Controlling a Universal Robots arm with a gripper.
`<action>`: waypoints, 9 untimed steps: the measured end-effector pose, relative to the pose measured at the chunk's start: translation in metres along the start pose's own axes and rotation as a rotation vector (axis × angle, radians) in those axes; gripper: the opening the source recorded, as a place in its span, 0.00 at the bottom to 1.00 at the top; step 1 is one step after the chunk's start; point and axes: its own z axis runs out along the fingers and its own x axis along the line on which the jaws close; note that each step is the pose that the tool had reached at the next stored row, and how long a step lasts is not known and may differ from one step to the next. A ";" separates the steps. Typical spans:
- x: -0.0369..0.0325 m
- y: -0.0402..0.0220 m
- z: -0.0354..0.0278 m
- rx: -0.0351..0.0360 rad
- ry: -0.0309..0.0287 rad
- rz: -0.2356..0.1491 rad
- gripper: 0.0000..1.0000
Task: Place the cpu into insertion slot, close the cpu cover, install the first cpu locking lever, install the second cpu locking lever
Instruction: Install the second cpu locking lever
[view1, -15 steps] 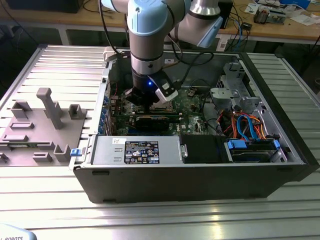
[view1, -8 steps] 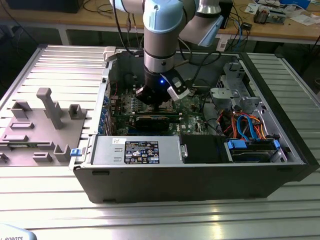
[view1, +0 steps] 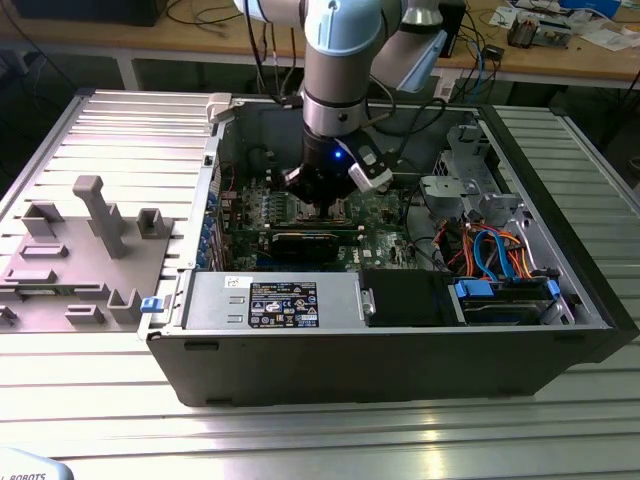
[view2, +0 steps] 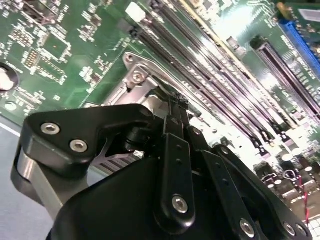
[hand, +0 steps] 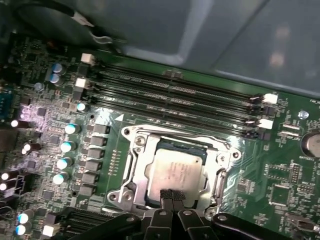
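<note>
Currently, the cpu (hand: 176, 175) lies flat in the insertion slot (hand: 131, 172), its pale metal face up, with the silvery frame of the cpu cover (hand: 218, 176) around it. In the first wrist view my gripper (hand: 172, 196) meets the chip at its 6 o'clock edge; the two black fingertips (hand: 166, 194) stand pressed together there, a narrow stance, touching or just above the metal face. I cannot tell whether they pinch anything; they appear to hold nothing.

Beyond the socket, at its 12 o'clock in that view, run four long black memory slots (hand: 175, 97). At 9 o'clock stands a column of small capacitors (hand: 67, 147), all on the green motherboard (hand: 280, 175).

In the exterior view my arm (view1: 340, 70) reaches down into the open computer case (view1: 400, 370), with the gripper (view1: 318, 207) over the board's centre. The grey power supply (view1: 270, 305) sits at 6 o'clock of it, and bundled drive cables (view1: 495, 250) at 3 o'clock.

Risks, as I judge them:
- Pressing on one edge of the chip could tilt it in the socket and bend contacts beneath.
- A sideways drag of the fingertips could scratch the face or shift the chip out of register.
- If the frame is not fully seated, any lever work would bind or clamp unevenly.
</note>
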 end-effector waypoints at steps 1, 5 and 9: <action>-0.0010 0.0007 -0.0005 0.0021 0.0002 0.000 0.11; -0.0037 0.0052 -0.0084 0.0148 0.0036 0.000 0.11; -0.0048 0.0088 -0.0230 0.0267 0.0061 0.000 0.11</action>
